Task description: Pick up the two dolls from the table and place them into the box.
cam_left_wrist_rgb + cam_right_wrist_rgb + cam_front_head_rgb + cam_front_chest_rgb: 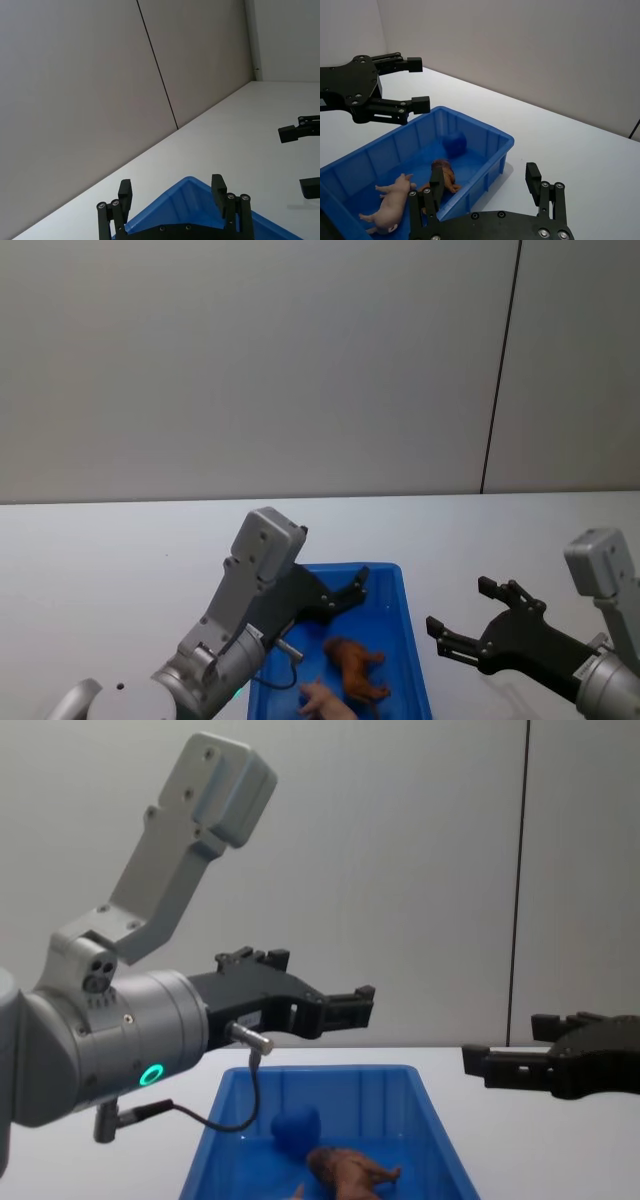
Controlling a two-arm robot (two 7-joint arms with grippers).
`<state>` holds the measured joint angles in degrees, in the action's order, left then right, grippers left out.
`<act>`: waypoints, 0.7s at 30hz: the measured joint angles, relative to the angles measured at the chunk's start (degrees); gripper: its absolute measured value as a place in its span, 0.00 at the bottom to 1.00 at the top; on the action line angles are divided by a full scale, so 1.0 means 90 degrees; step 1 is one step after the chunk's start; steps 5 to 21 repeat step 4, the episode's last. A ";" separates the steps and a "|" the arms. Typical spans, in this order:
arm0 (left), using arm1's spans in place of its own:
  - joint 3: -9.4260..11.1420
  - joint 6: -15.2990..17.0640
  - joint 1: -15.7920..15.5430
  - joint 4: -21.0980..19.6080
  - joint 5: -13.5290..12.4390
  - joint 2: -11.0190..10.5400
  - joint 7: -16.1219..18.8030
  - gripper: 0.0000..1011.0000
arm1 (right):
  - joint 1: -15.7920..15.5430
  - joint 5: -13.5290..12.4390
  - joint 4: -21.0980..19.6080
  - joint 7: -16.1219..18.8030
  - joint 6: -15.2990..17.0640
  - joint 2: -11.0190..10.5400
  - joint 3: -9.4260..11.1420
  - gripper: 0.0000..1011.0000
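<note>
Left gripper [352, 592]: spread wide, holding nothing, up over the far part of the box, lower middle of the head view.
Box [415, 640]: blue, on the white table [120, 560], bottom middle.
Pink doll [390, 202]: in the box, maybe lying on its side.
Brown doll [355, 668]: in the box, just beside the pink one.
Right gripper [462, 620]: spread wide, holding nothing, above the table, right of the box.
</note>
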<state>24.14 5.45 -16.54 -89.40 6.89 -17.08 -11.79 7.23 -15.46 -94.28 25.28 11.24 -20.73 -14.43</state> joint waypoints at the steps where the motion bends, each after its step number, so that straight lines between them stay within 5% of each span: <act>1: 0.0000 -0.0005 -0.0004 0.0001 -0.0001 0.0004 -0.0009 0.99 | 0.0000 0.0000 0.0000 0.0000 0.0000 0.0000 0.0000 0.99; 21: -0.0001 -0.0030 -0.0025 0.0005 -0.0005 0.0019 -0.0047 0.99 | 0.0000 0.0000 0.0000 0.0000 0.0000 0.0000 0.0000 0.99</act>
